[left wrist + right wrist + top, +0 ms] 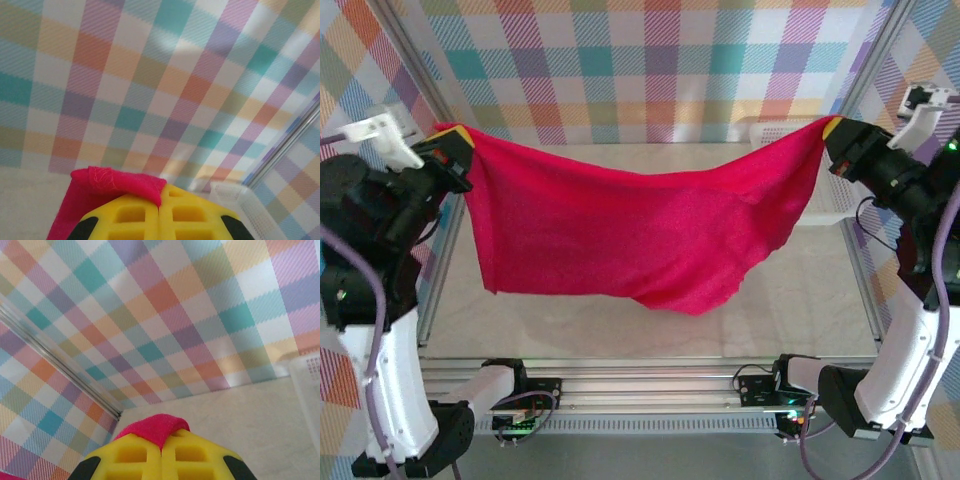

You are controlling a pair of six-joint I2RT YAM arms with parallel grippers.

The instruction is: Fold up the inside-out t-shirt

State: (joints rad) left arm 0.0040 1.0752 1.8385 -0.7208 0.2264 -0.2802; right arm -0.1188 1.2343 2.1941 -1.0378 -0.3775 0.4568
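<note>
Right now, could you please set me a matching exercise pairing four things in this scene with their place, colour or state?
Things:
1. t-shirt
2. left pincer
3. right pincer
4. basket

Descriptions:
A. white mesh, behind the shirt's right end
B. shut on the shirt's top corner, left side of the top view
C. red, hanging spread between both pincers
D. shut on the shirt's top corner, right side of the top view

Pairs: 1-C; 2-B; 3-D; 4-A

Overhead rear view; wrist views facing plaid wall (650, 60)
</note>
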